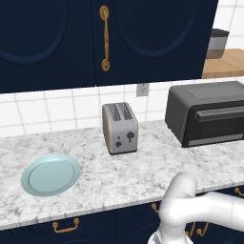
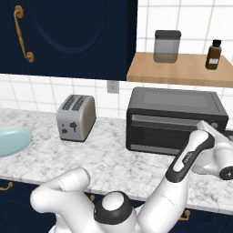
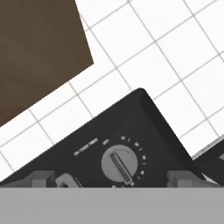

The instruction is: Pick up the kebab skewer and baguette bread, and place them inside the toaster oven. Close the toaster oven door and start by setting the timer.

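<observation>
Marble worktop [image 1: 143,171] running wall to wall under dark blue cabinets [image 1: 57,38]. On it, from biggest down: the toaster oven [image 2: 175,120], dark and boxy, against the tiled wall at the right, its door [image 2: 159,132] shut with the bar handle along the top edge; a silver two-slot toaster [image 2: 76,117] well to its left; a pale blue plate [image 1: 50,174] near the front edge, further left. Above the oven, a wooden shelf [image 2: 182,68] carrying a grey canister [image 2: 167,45] and a small brown bottle [image 2: 213,54].

Kebab skewer and baguette bread nowhere to be made out; likely inside the oven, going by the closed door, though not confirmable through the glass.

Smallest: the timer knob [image 3: 120,165] on the oven's control panel, seen close in the hand view, sitting between the two tips of the pincer [image 3: 113,178]. Pincer spread fully wide, holding nothing, tips either side of the knob but apart from it.

Risks from here: closing off-centre and slipping off the knob's raised bar; twisting without a firm grip, so no timer set; pushing too hard and shoving the oven back against the wall.
</observation>
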Tool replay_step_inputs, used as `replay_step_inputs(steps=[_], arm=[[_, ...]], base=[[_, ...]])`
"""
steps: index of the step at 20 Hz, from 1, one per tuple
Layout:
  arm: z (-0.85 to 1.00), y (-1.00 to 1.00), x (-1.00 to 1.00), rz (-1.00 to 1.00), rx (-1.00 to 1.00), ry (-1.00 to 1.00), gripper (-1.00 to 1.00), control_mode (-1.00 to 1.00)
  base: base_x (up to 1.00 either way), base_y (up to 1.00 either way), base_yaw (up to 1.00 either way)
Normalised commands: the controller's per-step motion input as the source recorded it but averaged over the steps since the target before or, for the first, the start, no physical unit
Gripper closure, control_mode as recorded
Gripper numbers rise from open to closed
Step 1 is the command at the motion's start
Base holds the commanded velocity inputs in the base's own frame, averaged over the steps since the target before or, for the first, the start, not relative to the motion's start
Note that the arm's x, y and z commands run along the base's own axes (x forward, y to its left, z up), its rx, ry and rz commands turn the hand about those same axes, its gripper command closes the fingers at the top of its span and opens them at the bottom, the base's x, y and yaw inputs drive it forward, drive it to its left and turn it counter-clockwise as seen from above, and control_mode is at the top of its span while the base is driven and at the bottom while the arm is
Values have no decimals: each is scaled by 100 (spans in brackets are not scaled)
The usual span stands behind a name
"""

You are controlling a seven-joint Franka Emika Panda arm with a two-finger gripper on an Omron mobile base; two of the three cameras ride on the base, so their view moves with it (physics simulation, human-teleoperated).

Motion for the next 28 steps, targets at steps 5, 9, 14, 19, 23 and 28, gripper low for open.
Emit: replay_step_inputs(steps=[5, 9, 14, 19, 23, 28], arm=[[-2, -13, 11, 0, 2, 0, -100, -100], [-9, 1, 7, 0, 0, 3, -100, -100], [-3, 10, 14, 0, 0, 3, -100, -100], [0, 5, 17, 0, 0, 1, -100, -100], [0, 0, 18, 0, 0, 0, -100, -100], [0, 0, 0, 0, 0, 0, -100, -100]], base=[[0, 0, 0], [0, 0, 0], [0, 0, 0], [0, 0, 0], [0, 0, 0], [0, 0, 0]])
